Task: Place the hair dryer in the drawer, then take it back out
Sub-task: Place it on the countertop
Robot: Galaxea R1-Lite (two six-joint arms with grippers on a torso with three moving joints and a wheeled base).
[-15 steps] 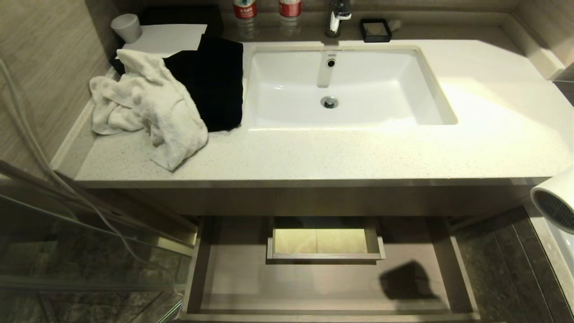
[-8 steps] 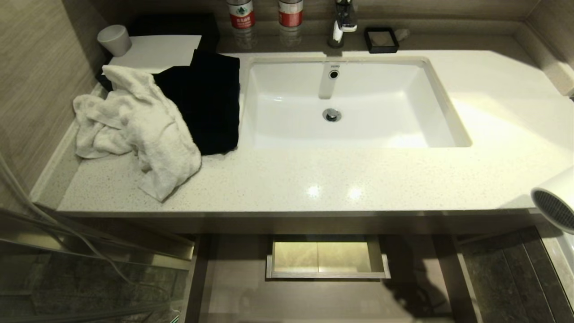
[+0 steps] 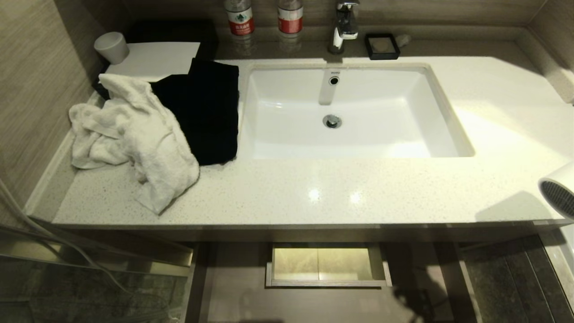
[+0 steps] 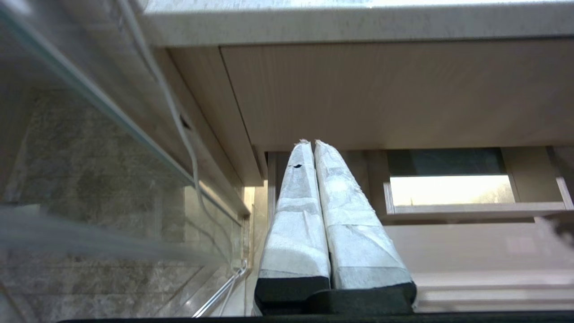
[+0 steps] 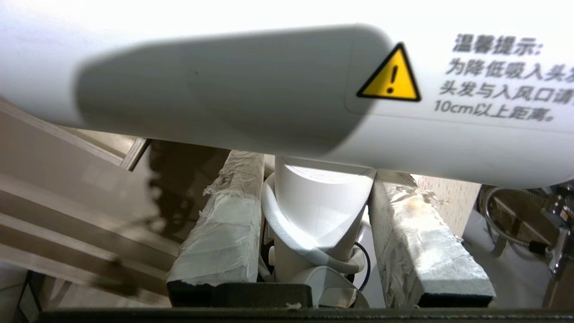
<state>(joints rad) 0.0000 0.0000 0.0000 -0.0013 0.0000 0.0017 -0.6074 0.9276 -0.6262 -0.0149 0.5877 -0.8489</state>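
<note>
We've got the hair dryer [image 5: 314,89] pinched by its handle in our right gripper [image 5: 320,188], drawer [image 3: 314,305] open below; left gripper [image 4: 311,146] pressed together.

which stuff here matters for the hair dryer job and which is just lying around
Job: small white hair dryer, handle clamped in right claw; open light wood-grain drawer.

Lying about: crumpled white towel; black cloth; two red-labelled bottles; grey cup.
</note>
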